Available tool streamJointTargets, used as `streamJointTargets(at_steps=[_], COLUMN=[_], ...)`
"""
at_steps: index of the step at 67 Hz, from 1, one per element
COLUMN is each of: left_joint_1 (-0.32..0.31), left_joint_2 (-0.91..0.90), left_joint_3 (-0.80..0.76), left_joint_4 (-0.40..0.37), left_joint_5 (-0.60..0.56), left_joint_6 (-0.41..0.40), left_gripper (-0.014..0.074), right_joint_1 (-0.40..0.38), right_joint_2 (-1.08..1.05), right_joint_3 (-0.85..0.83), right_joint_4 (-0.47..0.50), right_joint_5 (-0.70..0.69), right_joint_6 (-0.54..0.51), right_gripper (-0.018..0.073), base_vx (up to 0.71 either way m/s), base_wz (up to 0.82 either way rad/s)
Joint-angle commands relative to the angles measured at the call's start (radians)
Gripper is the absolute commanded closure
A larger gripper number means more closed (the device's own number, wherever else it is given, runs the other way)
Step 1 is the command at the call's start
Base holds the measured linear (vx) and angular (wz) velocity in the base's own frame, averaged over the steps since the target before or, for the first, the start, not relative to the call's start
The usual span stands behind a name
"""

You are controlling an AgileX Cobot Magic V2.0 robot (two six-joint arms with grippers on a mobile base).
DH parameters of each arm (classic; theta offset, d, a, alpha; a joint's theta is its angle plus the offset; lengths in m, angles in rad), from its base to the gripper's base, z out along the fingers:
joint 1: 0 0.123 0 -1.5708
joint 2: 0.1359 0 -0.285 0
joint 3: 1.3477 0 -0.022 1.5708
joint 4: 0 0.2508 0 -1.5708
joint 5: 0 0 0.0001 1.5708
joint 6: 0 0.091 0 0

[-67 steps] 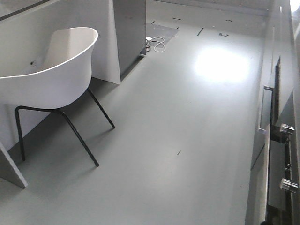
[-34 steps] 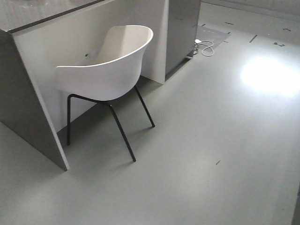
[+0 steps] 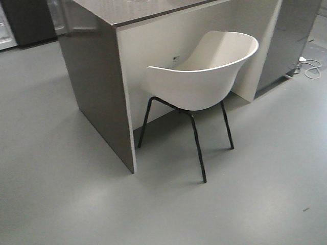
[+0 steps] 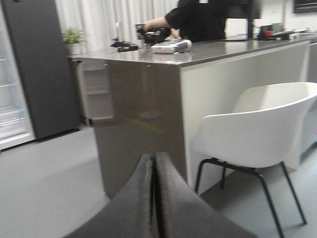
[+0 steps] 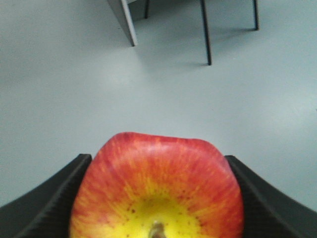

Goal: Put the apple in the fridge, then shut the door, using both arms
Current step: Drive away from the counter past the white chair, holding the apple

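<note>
The right gripper (image 5: 157, 159) is clasping the apple (image 5: 157, 191) between its two black fingers (image 5: 47, 203), stem dimple facing the camera, and is holding it over the grey floor (image 5: 59, 89), short of the corner of the counter (image 3: 102, 76). The left gripper (image 4: 154, 166) is hanging empty with its fingers pressed together, pointing at the counter's dark end panel. A white chair (image 3: 204, 76) is sitting against the counter's white side. The fridge (image 4: 42, 69) is standing beyond the counter's dark end, showing its white interior at the far left of the left wrist view. A person (image 4: 198, 20) in black is working behind the counter.
</note>
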Motion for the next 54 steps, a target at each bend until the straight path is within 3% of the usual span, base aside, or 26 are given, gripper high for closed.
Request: streamJointTargets(at_steps=[1,54], left_joint_1=[-0.009,-0.009], left_joint_2=[-0.014,-0.014], left_joint_3=[-0.018,-0.018], left_joint_4=[-0.001,-0.001], left_joint_5=[-0.069,-0.069], left_joint_6=[0.002,0.002], left_gripper=[0.0603,0.0603], right_joint_1=[-0.005,-0.005], right_joint_2=[0.01,0.01], right_joint_3=[-0.024,-0.024], right_joint_4=[0.014,0.014], right_joint_5=[-0.06,-0.06], right_joint_6=[-0.008,-0.008], right_gripper=[0.0447,0.0447], base_vx=[0.04,0.06], base_wz=[0.51,0.44])
